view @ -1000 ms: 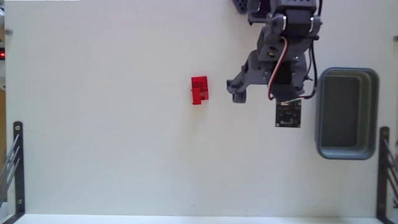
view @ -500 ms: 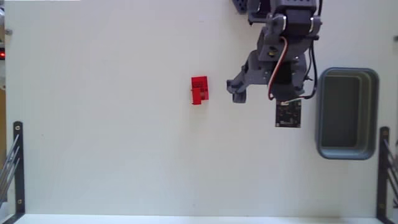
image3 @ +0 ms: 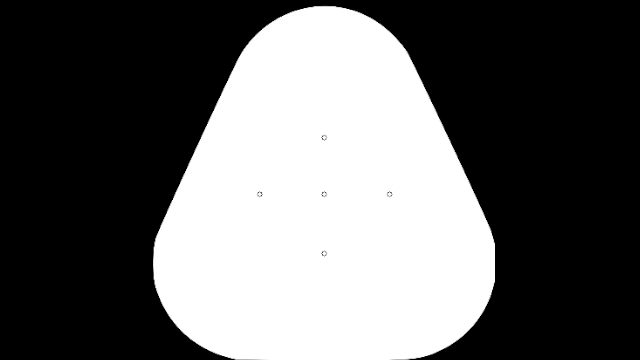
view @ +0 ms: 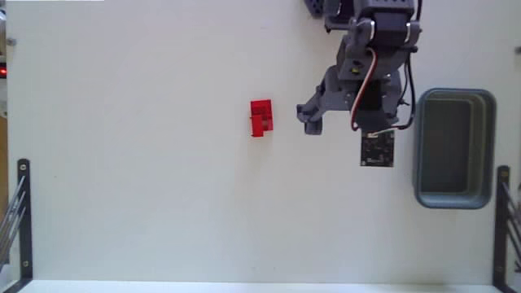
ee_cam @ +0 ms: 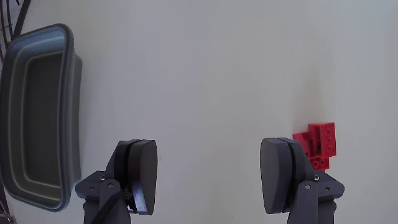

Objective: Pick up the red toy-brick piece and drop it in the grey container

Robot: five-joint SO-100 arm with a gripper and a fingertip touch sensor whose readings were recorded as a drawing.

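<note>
The tool (ee_cam: 208,177) stands with its two fingers well apart and nothing between them; in the wrist view the pads (ee_cam: 144,174) rise from the bottom edge at about 7 and 5 o'clock, with bare tabletop (ee_cam: 205,74) in the gap. In the fixed view the tool (view: 310,120) shows only as a grey tip pointing toward 9 o'clock from the arm (view: 370,61), and the gap between the fingers cannot be made out there.

The brick (ee_cam: 316,144) lies on the tabletop at about 3 o'clock in the wrist view, just past the right-hand finger, which covers its lower left corner; the studs on its top show here. The fixed view places the brick (view: 260,118) near the middle of the tabletop (view: 130,163), at 9 o'clock from the tool tip and apart from it, and shows the notch on its lower right side.

The tray (ee_cam: 37,118) fills the left edge of the wrist view at 9 o'clock, both its ends in view. The fixed view shows the whole tray (view: 454,195) at 3 o'clock, beyond the arm, with a thick rim and a darker inside holding nothing.

Only the fixed view shows a small dark circuit board (view: 378,149) hanging off the arm and black metal frames (view: 23,220) at the lower corners. No writing can be read in either view.
</note>
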